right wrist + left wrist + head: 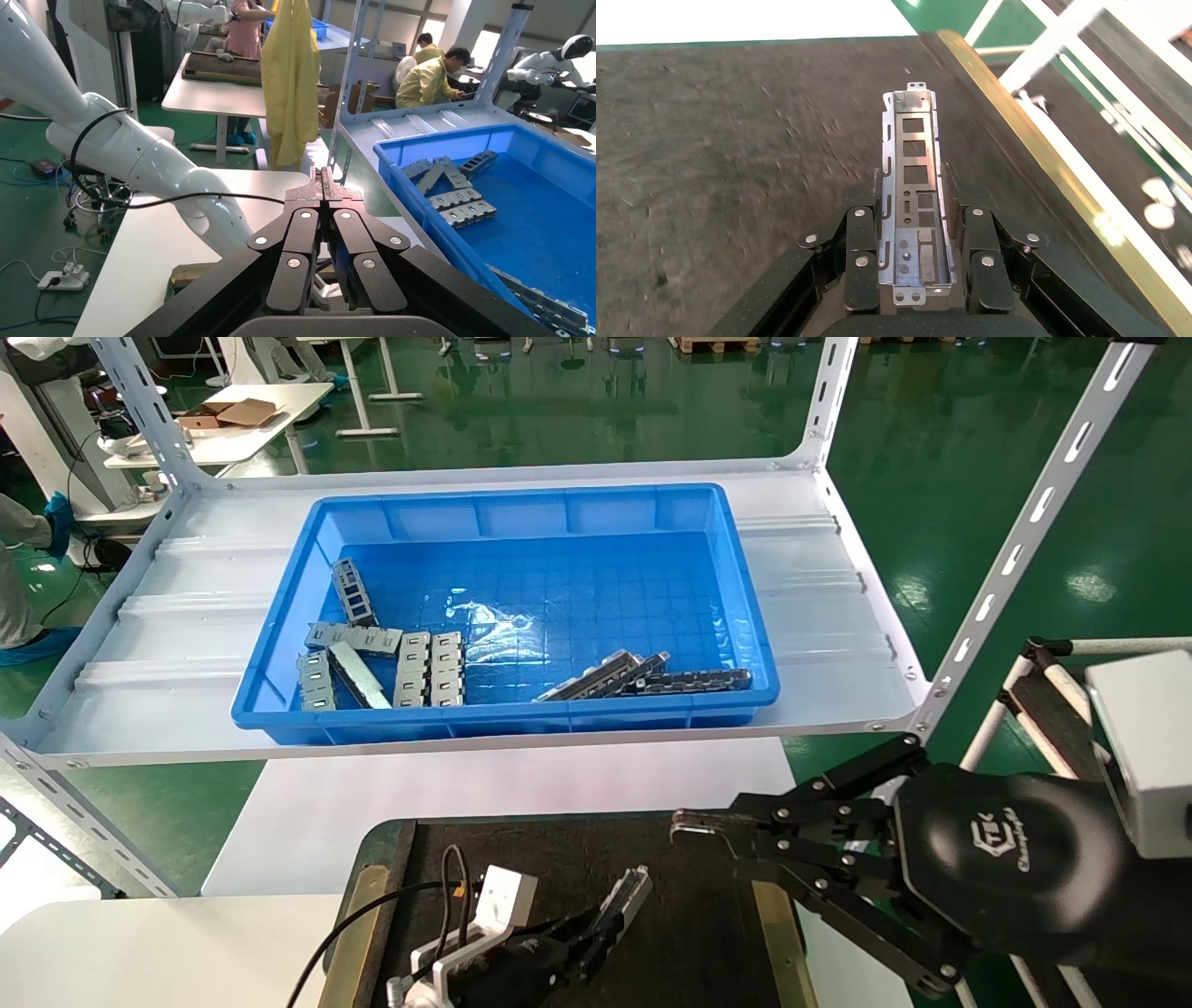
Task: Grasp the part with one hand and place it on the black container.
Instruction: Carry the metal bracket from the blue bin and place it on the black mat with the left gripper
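Over the black container [694,915], the left gripper [916,239] clamps the slotted metal part [914,189] between its fingers. The right gripper [323,184] waits closed nearby. If released tilted, the part may tip over.

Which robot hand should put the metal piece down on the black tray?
Left. The left gripper already clamps the part just above the black container. The right gripper is shut and empty, at the container's far right corner.

Part [914,186] gripped over black container [722,154]
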Controlling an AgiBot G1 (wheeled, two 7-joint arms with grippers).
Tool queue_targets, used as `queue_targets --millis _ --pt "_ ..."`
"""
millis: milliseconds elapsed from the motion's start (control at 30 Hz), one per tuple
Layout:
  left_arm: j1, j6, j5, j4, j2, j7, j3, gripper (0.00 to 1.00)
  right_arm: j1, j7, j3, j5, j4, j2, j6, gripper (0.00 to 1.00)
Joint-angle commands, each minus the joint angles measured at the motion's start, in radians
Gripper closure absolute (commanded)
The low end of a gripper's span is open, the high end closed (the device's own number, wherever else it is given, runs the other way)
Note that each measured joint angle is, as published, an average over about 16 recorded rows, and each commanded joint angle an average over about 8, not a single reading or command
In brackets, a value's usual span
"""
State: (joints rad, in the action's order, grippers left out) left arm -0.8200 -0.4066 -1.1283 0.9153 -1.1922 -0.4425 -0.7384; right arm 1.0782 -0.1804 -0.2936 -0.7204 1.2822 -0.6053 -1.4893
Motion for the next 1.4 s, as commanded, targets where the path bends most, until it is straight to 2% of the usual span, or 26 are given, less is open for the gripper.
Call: queue_targets --millis 33,600,1400 --pt "0.005 0.052 -0.006 -0.001 -0.020 -0.023 -0.003 1.00 0.000 0.000 0.000 0.000 0.000 0.000 0.000 1.00" --pt "-0.040 0.287 -0.018 -0.106 -0.152 -0.148 -0.062 1.00 0.000 0.001 -0.001 0.001 0.000 0.000 0.000 1.00" --pt "-0.112 0.496 0.095 -0.158 -0.169 -0.275 -0.303 1.00 0.001 0.001 -0.002 0.002 0.000 0.001 0.001 1.00"
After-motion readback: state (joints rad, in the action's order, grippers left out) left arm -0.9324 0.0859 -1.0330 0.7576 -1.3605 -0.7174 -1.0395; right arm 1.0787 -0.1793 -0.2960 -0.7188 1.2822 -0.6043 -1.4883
